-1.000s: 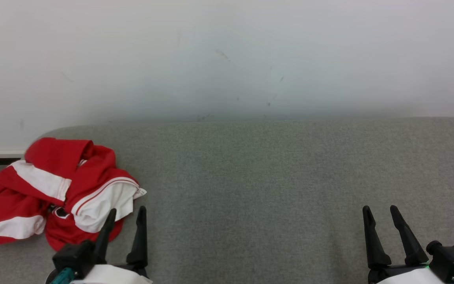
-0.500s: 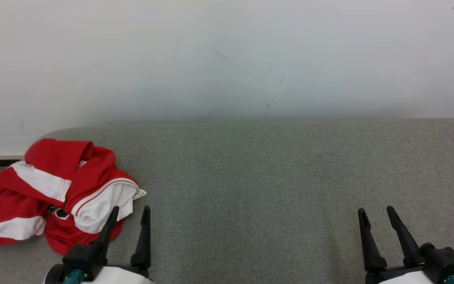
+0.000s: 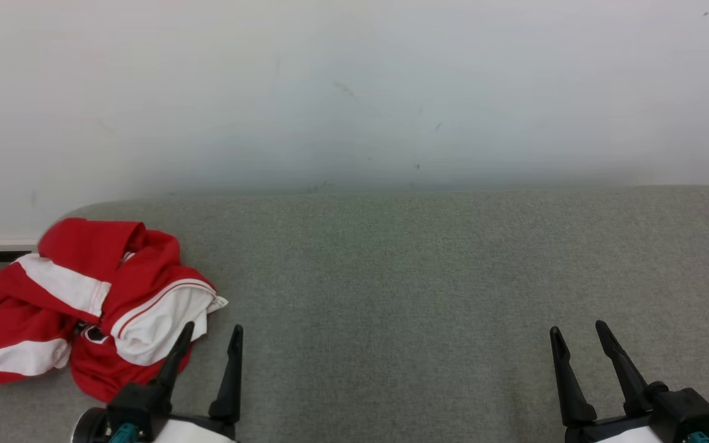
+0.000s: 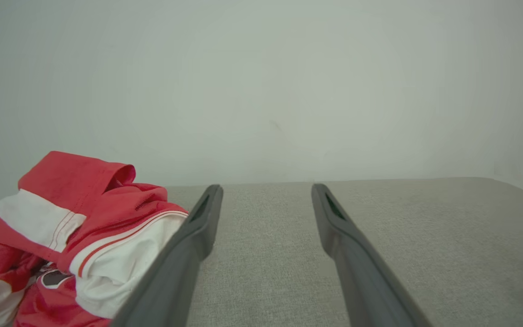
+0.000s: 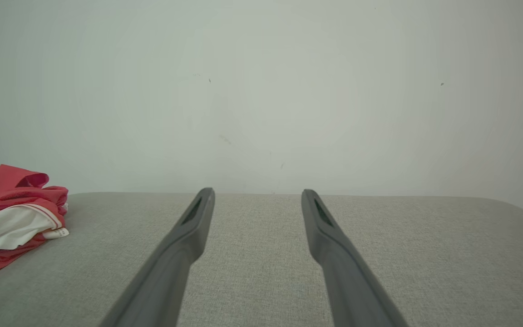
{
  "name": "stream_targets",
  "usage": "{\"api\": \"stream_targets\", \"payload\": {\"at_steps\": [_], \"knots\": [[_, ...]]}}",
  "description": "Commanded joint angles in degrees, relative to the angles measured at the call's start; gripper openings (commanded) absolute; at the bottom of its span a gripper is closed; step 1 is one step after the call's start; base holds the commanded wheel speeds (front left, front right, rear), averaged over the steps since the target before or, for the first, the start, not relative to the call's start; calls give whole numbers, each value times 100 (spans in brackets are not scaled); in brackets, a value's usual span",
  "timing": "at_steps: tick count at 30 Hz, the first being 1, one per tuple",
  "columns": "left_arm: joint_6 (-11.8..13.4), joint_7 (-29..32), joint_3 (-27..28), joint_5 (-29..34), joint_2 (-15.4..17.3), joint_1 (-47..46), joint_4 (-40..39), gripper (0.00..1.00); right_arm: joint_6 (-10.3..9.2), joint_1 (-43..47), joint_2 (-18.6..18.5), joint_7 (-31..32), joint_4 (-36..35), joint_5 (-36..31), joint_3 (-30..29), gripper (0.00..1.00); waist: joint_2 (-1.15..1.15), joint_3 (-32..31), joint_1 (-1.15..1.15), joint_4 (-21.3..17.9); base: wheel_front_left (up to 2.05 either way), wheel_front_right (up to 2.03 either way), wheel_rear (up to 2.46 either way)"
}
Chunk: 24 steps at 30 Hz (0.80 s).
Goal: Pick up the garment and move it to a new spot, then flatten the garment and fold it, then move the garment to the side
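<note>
- Head view: one garment [image 3: 84, 307], a crumpled red-and-white heap, lies at the left end of the grey desk [image 3: 391, 277], in front of a pale wall [image 3: 354, 92].
- Two tools rise from the bottom edge here, the left tool [image 3: 214, 326] and the right tool [image 3: 577, 327]. Each has two dark fingers spread wide and grips nothing.
- The left tool's outer finger crosses the garment's near white fold in this view. Whether it touches the cloth I cannot tell. The right tool stands over bare desk, well apart from the garment.
- Left wrist view: two fingers and one garment. The fingers stand wide apart with only bare desk between them.
- The garment sits just beside the left-hand finger, which hides part of the white fold. This closer look brings out thin red stripes along the white band and a dark badge low on the red cloth.
- Right wrist view: again two fingers, spread wide over bare desk and gripping nothing.
- The one garment is small at the left edge, well apart from them. The desk's rounded corner curves down at the right, and a few dark specks mark the wall.
</note>
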Motion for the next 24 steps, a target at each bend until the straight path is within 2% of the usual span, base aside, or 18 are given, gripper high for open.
{"api": "stream_targets", "payload": {"at_steps": [1, 24], "knots": [[-18, -14, 19, -15, 26, -7, 22, 100, -10, -15, -37, 3, 7, 42, 5, 100, 0, 0, 0, 0, 0, 0, 0], [-28, -9, 8, -127, 11, -24, 108, 100, -10, 4, -36, 3, 37, 150, 6, 100, 0, -30, 0, -13, 0, 0, 0]]}}
